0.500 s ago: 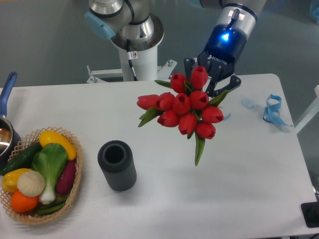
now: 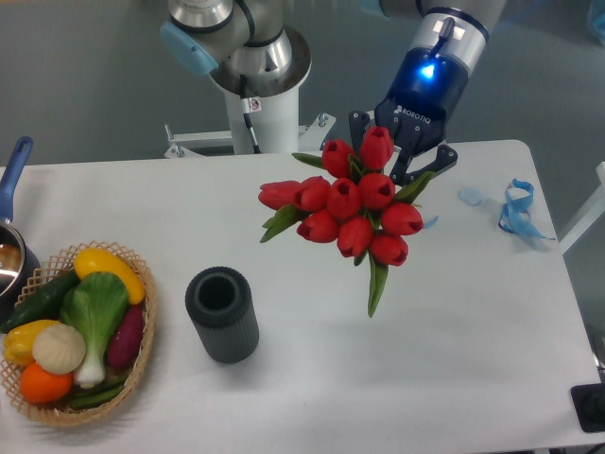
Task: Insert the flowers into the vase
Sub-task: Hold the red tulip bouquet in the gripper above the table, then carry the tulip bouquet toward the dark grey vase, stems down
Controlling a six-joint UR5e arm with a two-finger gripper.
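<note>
— While the flowers [image 2: 352,210] hang in the air over the right half of the table [image 2: 454,359], how much of the job would you call done?

— The pickup, as I judge it. The bunch is off the surface, its red buds fanned toward the camera and 1 long leaf drooping below. The carry and the insertion are left: the vase [image 2: 222,313] stands upright, well apart to the lower left, its round hole bare.

— And the gripper [image 2: 402,151]?

— It sits behind the bunch at the far side, tilted down toward the table from the upper right, blue light glowing on the wrist. Both fingers [image 2: 436,159] are clenched on the stems, though the buds hide the contact itself.

— Anything else nearby?

— A wicker basket [image 2: 132,378] of vegetables at the left edge, beside the vase, and a blue ribbon [image 2: 518,210] at the far right.
</note>
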